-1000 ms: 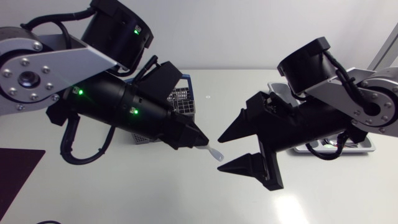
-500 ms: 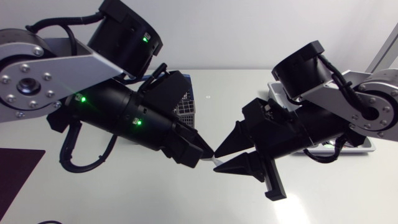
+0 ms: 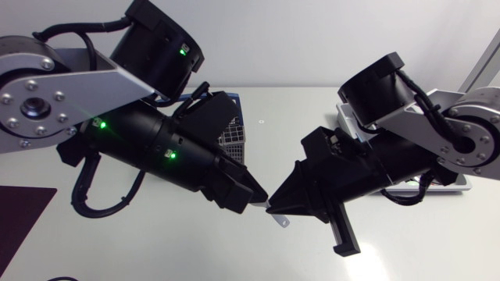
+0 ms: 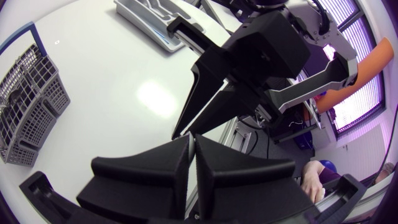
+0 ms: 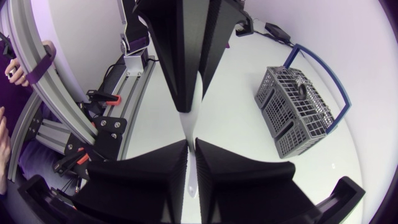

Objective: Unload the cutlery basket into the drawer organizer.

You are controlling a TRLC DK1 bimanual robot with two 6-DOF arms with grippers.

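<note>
The table [image 3: 156,242] is a flat white surface that fills the lower two thirds of the head view. The cutlery basket [image 3: 234,134], grey mesh with a blue handle, stands on it just left of centre, largely covered. The drawer organizer [image 3: 462,186], a light grey tray, lies on it at the right edge. A dark panel [image 3: 22,226] occupies the lower left corner; its contact with the table cannot be determined.

Bright overhead light leaves a glare patch on the white table [image 3: 312,117]; shadows are faint, soft.
</note>
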